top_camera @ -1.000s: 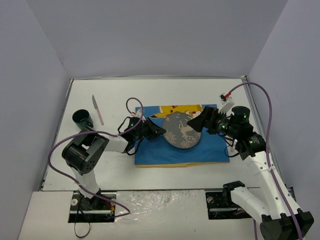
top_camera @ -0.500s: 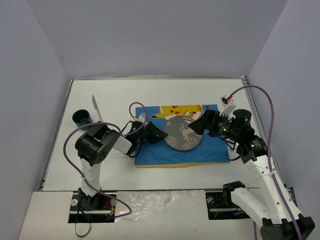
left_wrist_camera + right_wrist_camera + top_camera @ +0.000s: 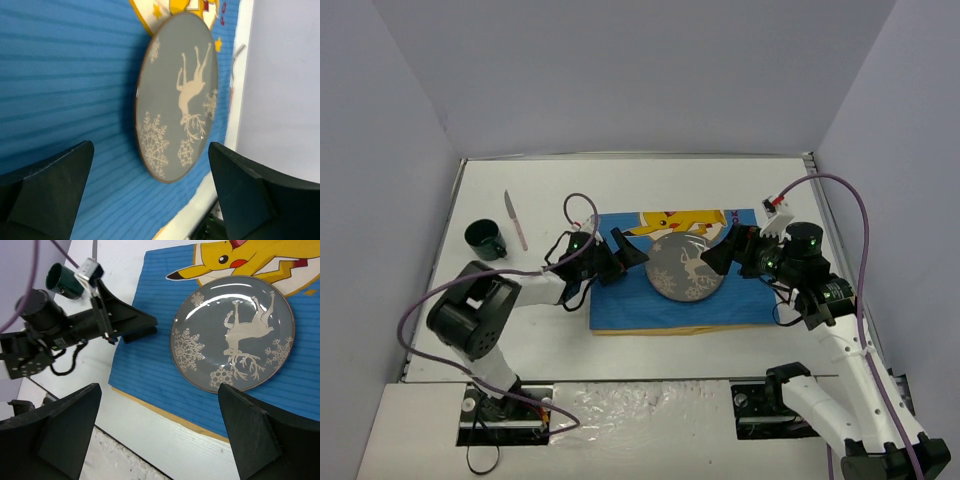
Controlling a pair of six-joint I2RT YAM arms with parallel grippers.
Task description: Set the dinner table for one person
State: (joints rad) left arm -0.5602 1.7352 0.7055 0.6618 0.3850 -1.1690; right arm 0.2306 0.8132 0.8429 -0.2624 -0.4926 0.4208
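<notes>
Legible text: a few red letters on the placemat. Numbers, brands: none in any view. Otherwise printed marks only.
- Blue placemat [image 3: 650, 310], middle of the dinner table [image 3: 650, 190]: yellow cartoon figure along its far edge. Small red letters beside the figure.
- Grey plate [image 3: 686, 266], on the placemat: pale reindeer and snowflake motifs, no wording.
- White tag [image 3: 776, 213], right of the placemat's far corner: red spot, nothing readable.
</notes>
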